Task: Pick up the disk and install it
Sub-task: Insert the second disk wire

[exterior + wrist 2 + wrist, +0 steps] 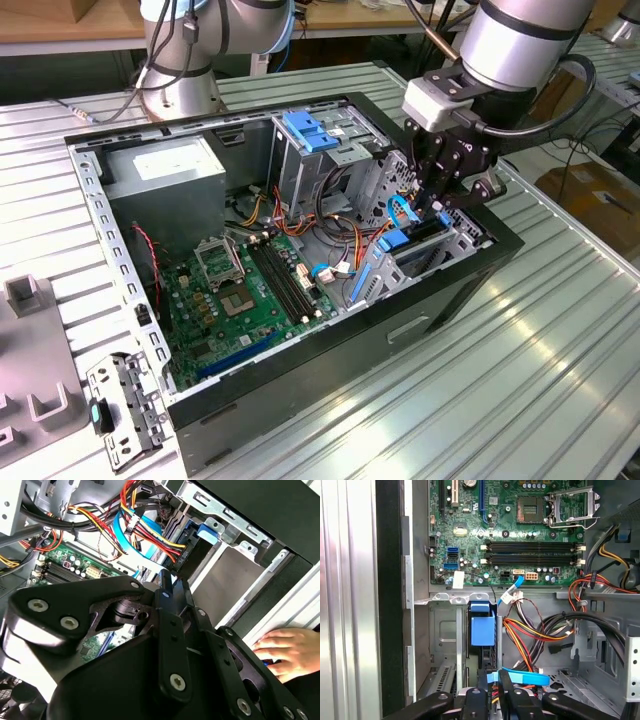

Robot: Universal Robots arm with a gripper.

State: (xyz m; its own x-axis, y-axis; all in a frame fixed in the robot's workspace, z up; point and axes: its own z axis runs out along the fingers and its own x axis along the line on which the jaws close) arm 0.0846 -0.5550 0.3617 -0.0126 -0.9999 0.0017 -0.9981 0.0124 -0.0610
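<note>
Fingers nearly shut just above the disk, which sits edge-on, partway in the drive bay at the exterior view's right of the PC case. Prob. dense, rigid, smooth, shock-sensitive; grip the blue frame edges, not label/connector.

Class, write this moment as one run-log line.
stage: install | gripper over drive bay, exterior view's right | disk edge-on in bay slot | person's hand beside case
</note>
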